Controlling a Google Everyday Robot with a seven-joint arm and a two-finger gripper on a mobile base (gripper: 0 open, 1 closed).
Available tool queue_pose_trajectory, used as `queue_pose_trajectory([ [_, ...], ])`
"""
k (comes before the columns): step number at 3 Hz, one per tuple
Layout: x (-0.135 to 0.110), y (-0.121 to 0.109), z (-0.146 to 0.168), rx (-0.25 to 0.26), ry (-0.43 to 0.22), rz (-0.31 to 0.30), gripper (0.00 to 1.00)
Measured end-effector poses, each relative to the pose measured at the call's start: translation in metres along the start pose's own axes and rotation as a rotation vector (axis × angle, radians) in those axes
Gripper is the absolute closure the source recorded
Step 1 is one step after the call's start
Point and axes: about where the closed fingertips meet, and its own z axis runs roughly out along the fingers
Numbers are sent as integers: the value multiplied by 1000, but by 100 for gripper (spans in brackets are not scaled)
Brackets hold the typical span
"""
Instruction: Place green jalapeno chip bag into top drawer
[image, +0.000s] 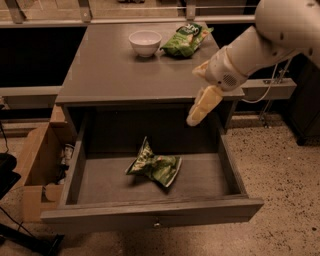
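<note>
The green jalapeno chip bag (154, 166), crumpled and light yellow-green, lies flat on the floor of the top drawer (150, 209), a little left of the middle. The drawer is pulled fully out, and its small round knob (157, 224) shows on the front. My gripper (201, 102) hangs above the drawer's back right corner, level with the cabinet top's front edge. It is well clear of the bag, open and empty.
A white bowl (145, 42) and a deeper-green chip bag (186, 40) sit at the back of the grey cabinet top (120, 75). An open cardboard box (37, 165) stands on the floor left of the drawer. Speckled floor lies to the right.
</note>
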Motion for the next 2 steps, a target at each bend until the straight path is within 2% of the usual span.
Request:
queue_pose_trajectory([
  [1, -9, 6, -66, -5, 19, -74, 0],
  [2, 10, 61, -151, 68, 10, -48, 0],
])
